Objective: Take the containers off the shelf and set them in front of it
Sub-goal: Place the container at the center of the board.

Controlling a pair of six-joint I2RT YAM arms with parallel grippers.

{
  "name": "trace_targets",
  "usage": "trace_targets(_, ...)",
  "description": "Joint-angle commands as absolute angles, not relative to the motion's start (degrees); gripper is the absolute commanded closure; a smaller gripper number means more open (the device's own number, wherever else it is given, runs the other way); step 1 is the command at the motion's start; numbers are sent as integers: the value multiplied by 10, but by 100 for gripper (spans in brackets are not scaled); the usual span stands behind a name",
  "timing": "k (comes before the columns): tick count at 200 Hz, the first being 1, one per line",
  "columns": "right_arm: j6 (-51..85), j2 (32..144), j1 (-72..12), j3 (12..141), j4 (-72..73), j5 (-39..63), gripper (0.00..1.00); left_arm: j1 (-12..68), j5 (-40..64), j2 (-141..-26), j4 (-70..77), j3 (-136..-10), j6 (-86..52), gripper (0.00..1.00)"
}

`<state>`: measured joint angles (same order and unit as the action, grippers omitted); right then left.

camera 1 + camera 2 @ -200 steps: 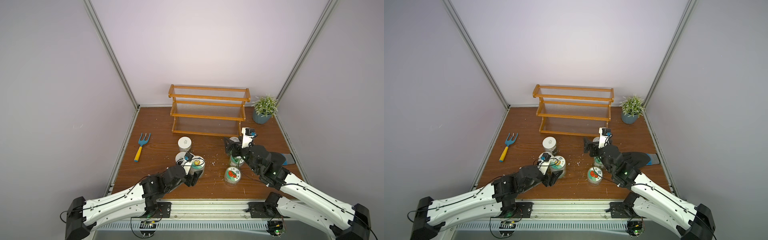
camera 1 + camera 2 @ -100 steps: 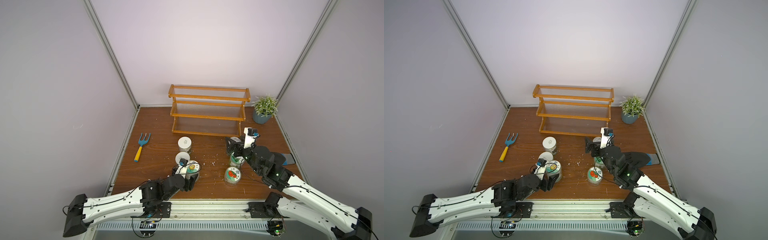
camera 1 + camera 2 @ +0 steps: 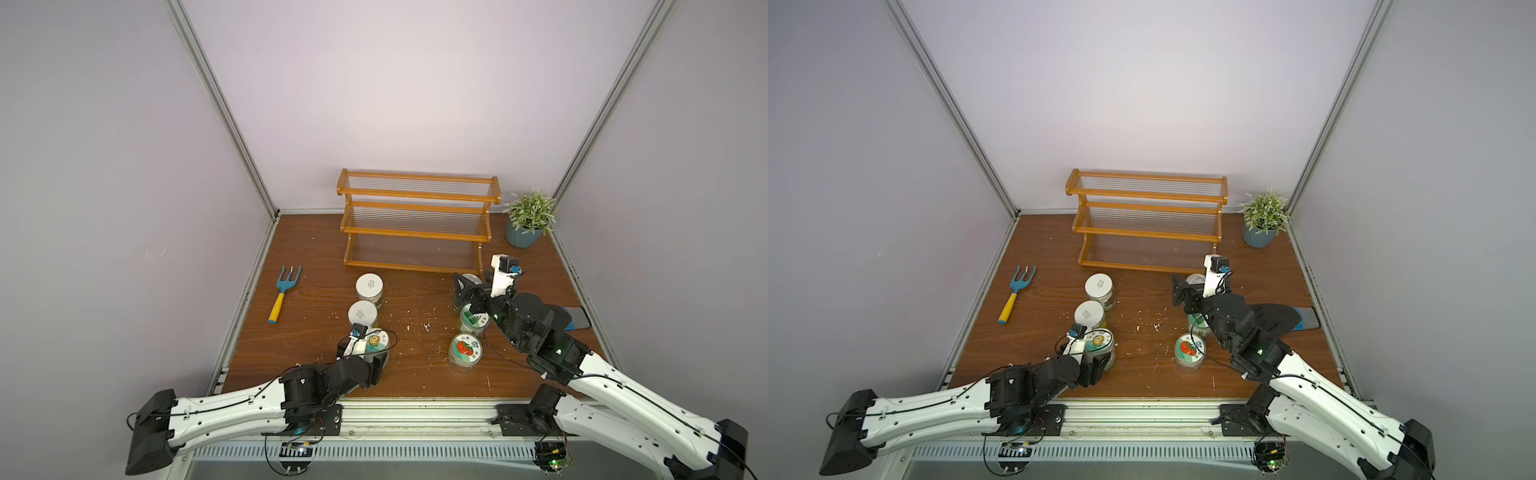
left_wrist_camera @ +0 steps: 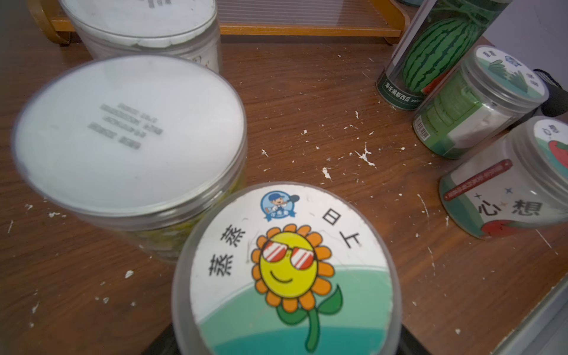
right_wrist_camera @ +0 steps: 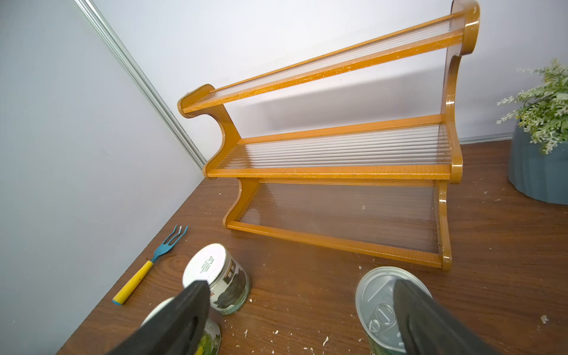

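Left wrist view: the sunflower jar (image 4: 289,270) is seen gripped between the dark fingers (image 4: 412,345) of the left gripper (image 3: 374,363), which is closed against its sides. Whether the jar is resting on the table (image 3: 415,374) or held just above it cannot be told. Just beyond this gripper a white-lidded jar (image 3: 362,312) is set almost touching the held jar, and farther on a white-lidded can (image 3: 369,286) is placed. The right gripper (image 5: 301,289) is spread wide and nothing is gripped by it. The watermelon tin (image 4: 436,52) is found upright just below one of its fingers. A green-lidded jar (image 3: 471,320) and a red-fruit jar (image 3: 466,348) are lined up behind that gripper, toward the arm's base. All six containers are placed in front of the shelf (image 3: 415,235), which is stood ahead of both grippers.
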<state>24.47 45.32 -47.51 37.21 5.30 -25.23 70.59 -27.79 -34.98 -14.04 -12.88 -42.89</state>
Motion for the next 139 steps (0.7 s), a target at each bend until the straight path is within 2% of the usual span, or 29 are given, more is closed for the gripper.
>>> trace_targets(1,238,445,-475,384,62,-262,1,711,-307,-347,-154,-128,-442,30)
trace_targets(63,239,440,-476,383,58,-262,1,712,-287,-368,-156,-129,-454,12)
trace_targets(83,237,439,-476,384,59,-263,1,712,-283,-369,-158,-132,-454,1)
trace_targets(139,244,438,-475,380,55,-261,1,724,-281,-357,-188,-160,-453,1)
